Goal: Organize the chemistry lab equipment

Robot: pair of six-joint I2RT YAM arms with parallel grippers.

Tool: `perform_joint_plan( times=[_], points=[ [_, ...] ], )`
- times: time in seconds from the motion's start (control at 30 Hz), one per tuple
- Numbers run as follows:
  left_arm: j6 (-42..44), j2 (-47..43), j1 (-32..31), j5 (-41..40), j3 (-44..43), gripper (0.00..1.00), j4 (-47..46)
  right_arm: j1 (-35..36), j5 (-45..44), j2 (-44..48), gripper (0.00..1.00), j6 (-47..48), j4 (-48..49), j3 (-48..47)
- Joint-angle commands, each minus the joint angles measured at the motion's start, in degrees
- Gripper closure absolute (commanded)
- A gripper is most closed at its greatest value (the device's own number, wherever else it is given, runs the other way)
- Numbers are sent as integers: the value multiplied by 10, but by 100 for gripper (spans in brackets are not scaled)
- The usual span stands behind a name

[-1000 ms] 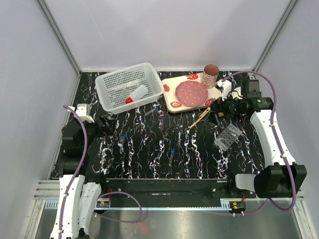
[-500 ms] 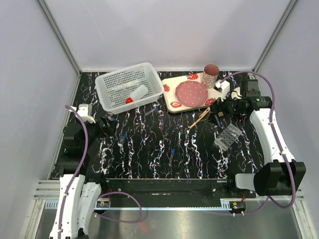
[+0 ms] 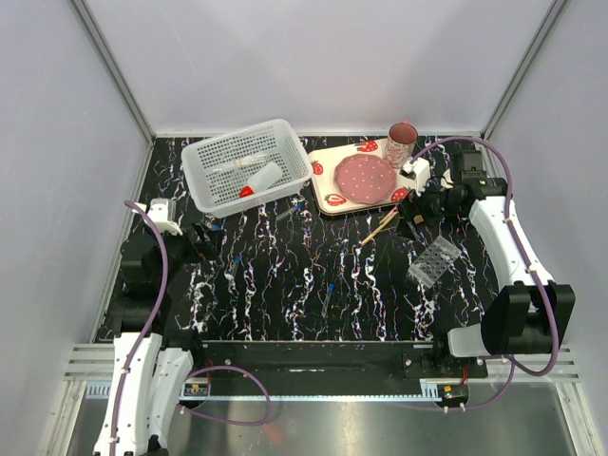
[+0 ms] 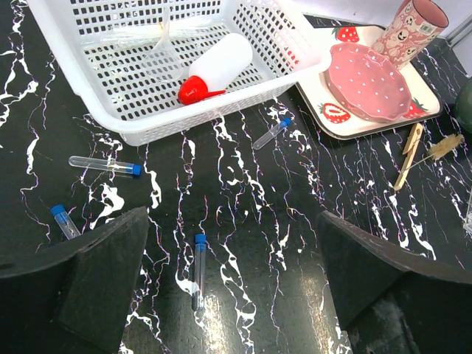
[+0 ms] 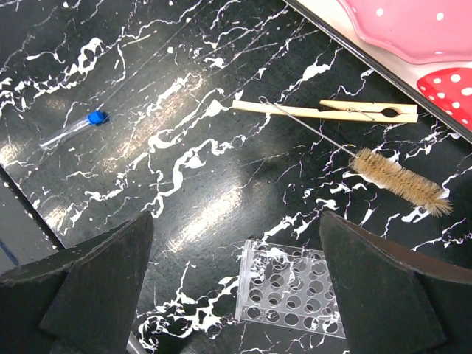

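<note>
Left claw (image 4: 232,217): was seen wide open, with nothing gripped, above the table just in front of the white basket (image 4: 147,129).
Right claw (image 5: 234,221): was also fully spread and nothing was held; it was placed well to the right of the basket.
Blue-capped vials (image 4: 105,165): five were laid loose on the table, near the front side of the basket.
Squeeze bottle (image 4: 221,63): was laid on its side inside the basket, beside the clear tubes (image 4: 147,29).
Wooden peg (image 5: 332,110) and brush (image 5: 398,179): were laid close together, well right of the basket.
Tube rack (image 5: 295,295): was placed still further right of the basket, nearer to the arms.
</note>
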State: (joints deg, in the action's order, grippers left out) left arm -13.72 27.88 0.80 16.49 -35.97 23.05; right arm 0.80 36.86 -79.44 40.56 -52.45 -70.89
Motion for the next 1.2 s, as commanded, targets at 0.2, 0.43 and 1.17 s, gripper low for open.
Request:
perform_joint_plan(
  times=[0.2,0.43,1.17],
  points=[
    [5,8,-1,-1,-1,1,-20,0,-28,-27,0,50,-2,-6],
    [5,9,-2,-2,-1,1,-19,-2,-48,-51,0,67,-3,-9],
    [6,12,-2,-4,-2,1,-17,44,-139,-108,0,130,7,-18]
  ],
)
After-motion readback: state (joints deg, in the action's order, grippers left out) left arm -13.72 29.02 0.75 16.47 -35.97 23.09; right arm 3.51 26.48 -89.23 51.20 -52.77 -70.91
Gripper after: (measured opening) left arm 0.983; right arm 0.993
